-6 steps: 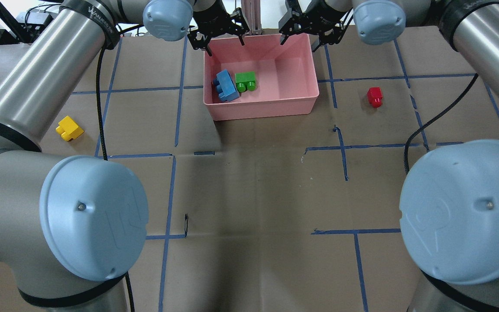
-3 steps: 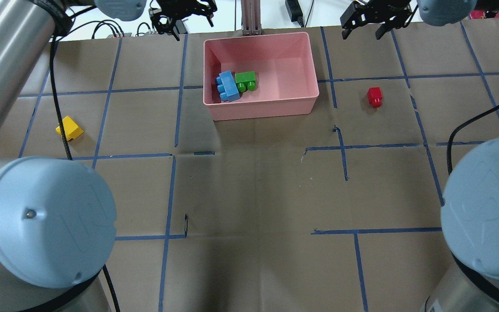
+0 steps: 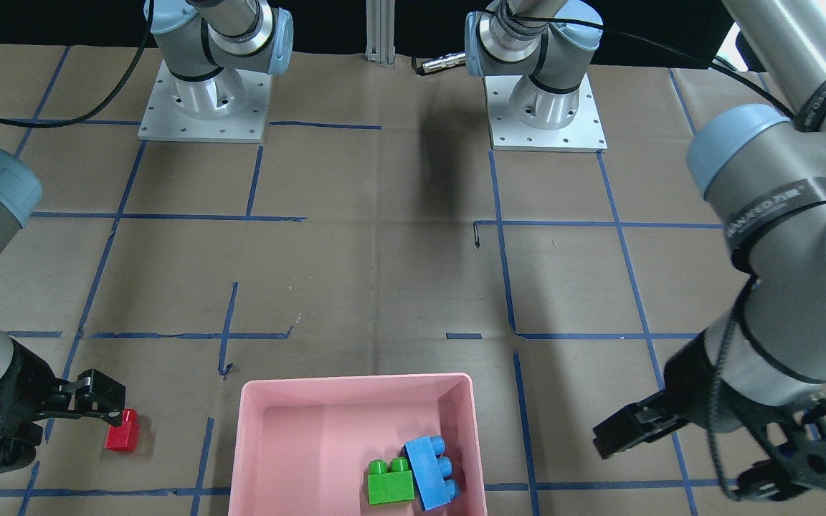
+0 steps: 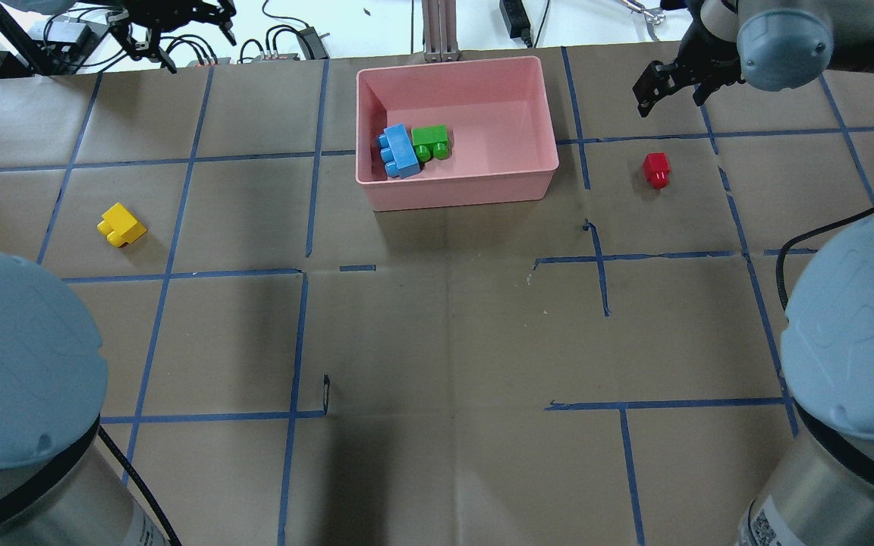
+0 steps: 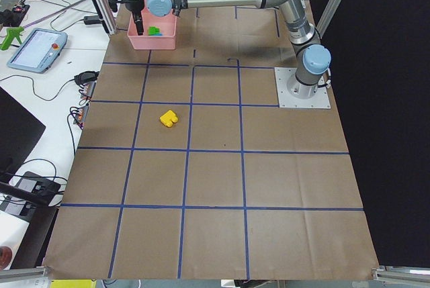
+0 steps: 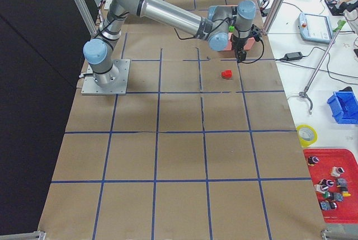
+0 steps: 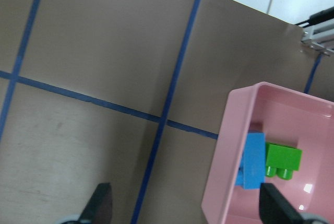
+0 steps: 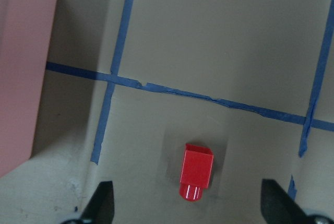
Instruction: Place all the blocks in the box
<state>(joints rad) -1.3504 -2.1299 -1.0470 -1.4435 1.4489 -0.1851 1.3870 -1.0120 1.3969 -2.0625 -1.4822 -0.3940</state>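
Note:
The pink box [image 4: 460,186] stands at the far middle of the table and holds the light blue brick [image 4: 399,150] and the green brick [image 4: 431,142] side by side. The red brick [image 4: 656,169] lies on the table right of the box. The yellow brick [image 4: 121,225] lies far left. My right gripper [image 4: 672,95] is open and empty, hovering just beyond the red brick [image 8: 197,172], which shows between its fingers in the right wrist view. My left gripper [image 4: 179,42] is open and empty at the far left edge, well away from the yellow brick.
The table is brown paper with a blue tape grid. Cables and devices lie beyond the far edge [image 4: 293,38]. A metal post [image 4: 441,30] stands behind the box. The arm bases [image 3: 205,93] are at the robot's side.
Both grippers have left the box's far rim. The left one swung out to the far left edge, the right one out to the right and down near the red brick.

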